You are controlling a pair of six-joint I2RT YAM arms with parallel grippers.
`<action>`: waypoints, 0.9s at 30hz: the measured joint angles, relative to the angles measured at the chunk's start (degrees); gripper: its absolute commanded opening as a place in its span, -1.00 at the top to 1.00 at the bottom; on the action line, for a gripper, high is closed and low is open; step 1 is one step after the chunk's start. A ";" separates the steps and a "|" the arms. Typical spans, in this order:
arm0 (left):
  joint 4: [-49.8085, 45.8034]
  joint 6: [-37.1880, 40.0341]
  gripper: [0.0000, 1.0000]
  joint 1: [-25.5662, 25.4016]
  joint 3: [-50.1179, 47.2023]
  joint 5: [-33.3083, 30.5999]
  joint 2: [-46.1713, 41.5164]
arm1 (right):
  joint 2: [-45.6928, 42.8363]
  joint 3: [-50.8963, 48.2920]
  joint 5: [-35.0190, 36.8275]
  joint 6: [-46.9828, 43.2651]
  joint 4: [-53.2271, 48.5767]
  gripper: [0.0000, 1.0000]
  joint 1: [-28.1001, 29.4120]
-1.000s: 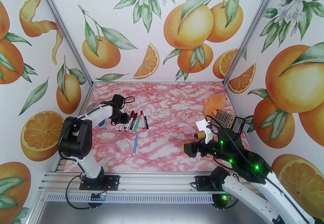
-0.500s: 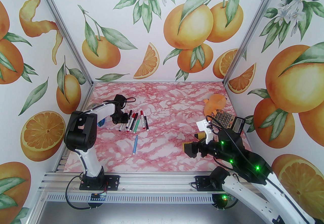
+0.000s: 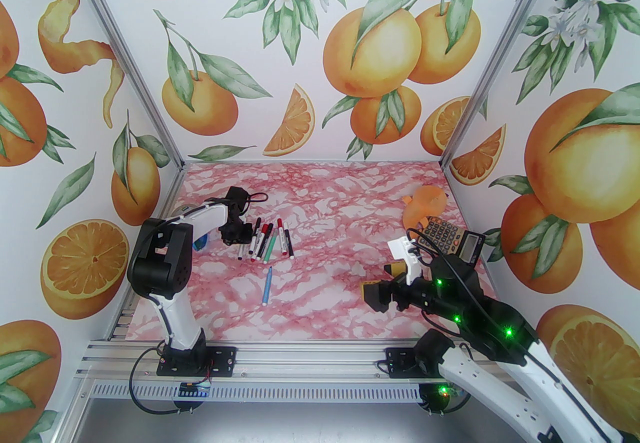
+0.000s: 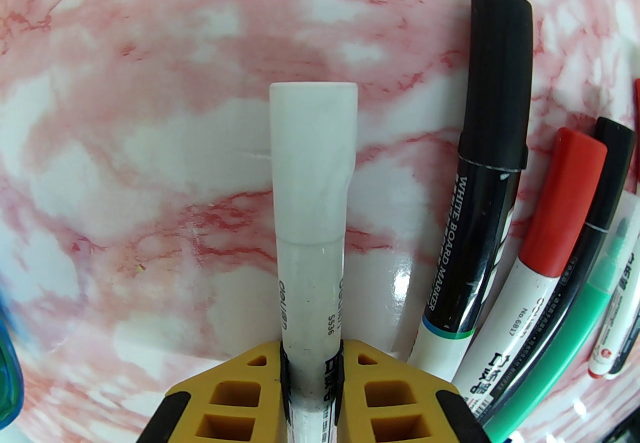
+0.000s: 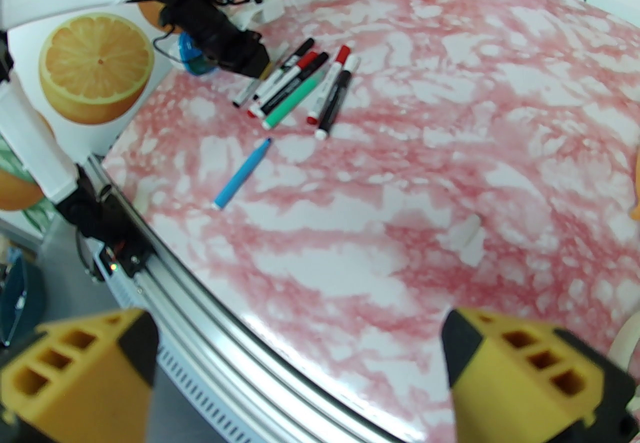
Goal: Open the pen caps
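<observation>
White pen (image 4: 311,281): lay flat on the table (image 3: 340,211), its printed barrel caught between the left gripper's fingers (image 4: 235,391) and its capped end pointing away from the wrist.
White cap (image 4: 313,161): was seated on the white pen, butted against the barrel. It lay past the fingertips and was not touched by them.
Left gripper (image 4: 311,371): was closed tight on the white pen's barrel, with a pad pressed to each side. In the top view it (image 3: 239,234) sat low at the left edge of the pens.
Black marker (image 4: 470,251): lay just right of the white pen in the left wrist view. It stood apart from that pen at the cap end and leaned closer toward the gripper, with its black cap (image 4: 497,81) on.
Red cap (image 4: 565,201): was on a white-barrelled pen lying against the black marker's right side.
Green pen (image 4: 560,351): lay further right, with a slim black-capped pen between it and the red-capped one.
Pens (image 5: 295,81): were grouped side by side left of the middle of the table.
Blue pen (image 3: 266,286): lay alone, nearer the arms than the group and clear of it.
Right gripper (image 5: 302,336): had its jaws spread wide with nothing between them. It hung above the table's right side, well apart from the pens.
Calculator (image 3: 445,233): lay at the far right, beyond the right gripper.
Toy (image 3: 425,203): was orange and lay just behind the calculator.
</observation>
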 measured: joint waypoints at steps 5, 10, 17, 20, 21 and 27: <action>-0.57 0.04 0.72 0.00 0.15 0.98 -0.46 | -0.74 0.00 0.28 0.04 0.00 -0.98 0.00; -2.47 0.28 0.73 -0.55 3.45 7.32 -5.70 | 1.70 0.00 3.56 3.41 1.62 -0.93 0.00; -1.25 1.88 0.74 -4.68 14.05 18.43 -8.07 | 8.94 0.37 9.75 13.81 10.75 -0.70 0.00; 0.98 1.46 0.74 -7.45 15.91 22.34 -8.07 | 10.99 0.37 11.50 18.45 16.13 -0.68 0.00; 1.62 1.44 0.74 -8.31 16.20 23.02 -8.09 | 11.54 0.37 11.89 19.45 17.33 -0.66 0.00; 5.79 2.56 0.73 -15.54 17.62 28.87 -8.07 | 16.83 0.42 15.45 25.18 24.57 -0.57 0.00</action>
